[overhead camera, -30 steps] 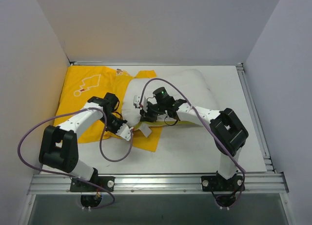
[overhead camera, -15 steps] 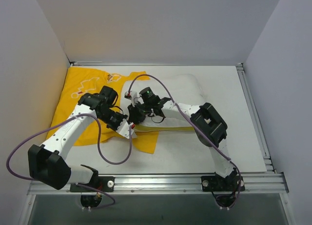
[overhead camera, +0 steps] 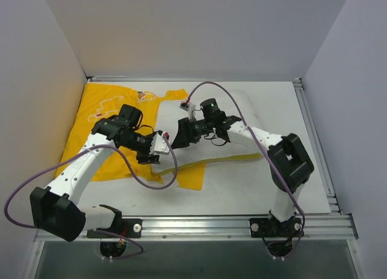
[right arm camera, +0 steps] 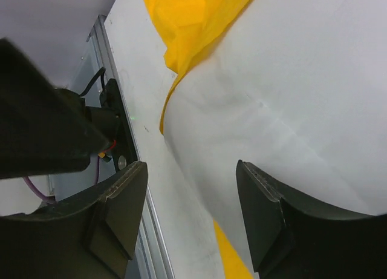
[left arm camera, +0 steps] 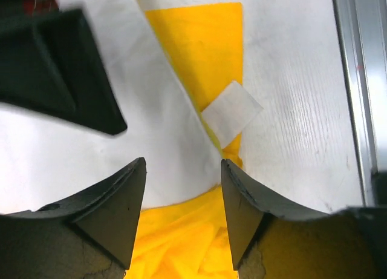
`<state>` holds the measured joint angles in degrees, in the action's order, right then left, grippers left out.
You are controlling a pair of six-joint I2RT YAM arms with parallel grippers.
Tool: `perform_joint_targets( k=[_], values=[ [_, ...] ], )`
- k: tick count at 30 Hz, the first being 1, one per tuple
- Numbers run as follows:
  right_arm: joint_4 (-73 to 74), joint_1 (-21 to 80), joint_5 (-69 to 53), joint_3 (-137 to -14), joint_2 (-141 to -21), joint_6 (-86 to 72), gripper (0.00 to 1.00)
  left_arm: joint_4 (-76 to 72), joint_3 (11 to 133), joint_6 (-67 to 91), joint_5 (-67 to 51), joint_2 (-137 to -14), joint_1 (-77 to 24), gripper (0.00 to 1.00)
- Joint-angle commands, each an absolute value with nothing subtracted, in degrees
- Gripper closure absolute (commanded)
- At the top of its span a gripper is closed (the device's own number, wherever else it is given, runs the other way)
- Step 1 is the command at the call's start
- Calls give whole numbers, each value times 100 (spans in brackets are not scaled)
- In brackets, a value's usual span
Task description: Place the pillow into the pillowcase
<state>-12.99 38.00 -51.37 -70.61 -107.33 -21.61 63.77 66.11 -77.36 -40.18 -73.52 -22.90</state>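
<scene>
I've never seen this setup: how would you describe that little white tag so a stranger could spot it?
On the table lies a yellow pillowcase with a white pillow partly on it. A tag sticks out from the pillow's edge, where yellow cloth meets bare table. It is a small, flat white rectangle, the only loose flap there.

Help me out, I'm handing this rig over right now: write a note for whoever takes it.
Left gripper: open, empty, above the near edge of the pillow, by the pillowcase.
Right gripper: open, empty, over the pillow.
Pillow lies on the table, its left end overlapping the yellow pillowcase spread to the left.
Done: they overlap; pillow not visibly inside.
Left: open the case mouth, feed the pillow in.
</scene>
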Motion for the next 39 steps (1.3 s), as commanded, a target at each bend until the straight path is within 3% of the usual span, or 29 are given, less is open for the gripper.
perform_joint_targets(
  k=[1,5,11,19,27,30,32,33,38,39],
  values=[
    [146,3534,-5204,-7075,-9871,-1171,41,5329,7110,-5307,-4483,-7339,-2031,36],
    [1079,3340,-4467,-7294,-9782,-414,44,4396,7443,-2898,-3203,-7837,-1794,36],
    [1020,3559,-4333,-7664,-10168,-808,47,4386,7254,-1258,-2707,-8131,-986,40],
    [721,4289,-3683,-7743,-10248,-1089,20,4307,6109,-363,-2602,-7559,-870,36],
    [379,4544,-3884,-7532,-10625,-1897,30,3965,5502,526,-2153,-7866,-914,37],
    [44,4544,-3867,-7506,-10871,-2082,36,3737,5440,650,-2311,-7954,-949,46],
    [-184,4527,-3824,-7602,-11109,-2188,45,3622,5423,659,-2487,-7945,-967,55],
    [-219,4500,-3815,-7646,-11205,-2241,54,3517,5405,659,-2540,-7937,-958,61],
    [-606,4412,-3928,-7831,-11698,-2688,74,3428,5519,536,-3319,-7691,-958,100],
    [-720,4395,-3955,-7848,-11707,-2785,77,3428,5563,536,-3453,-7621,-975,100]
  ],
)
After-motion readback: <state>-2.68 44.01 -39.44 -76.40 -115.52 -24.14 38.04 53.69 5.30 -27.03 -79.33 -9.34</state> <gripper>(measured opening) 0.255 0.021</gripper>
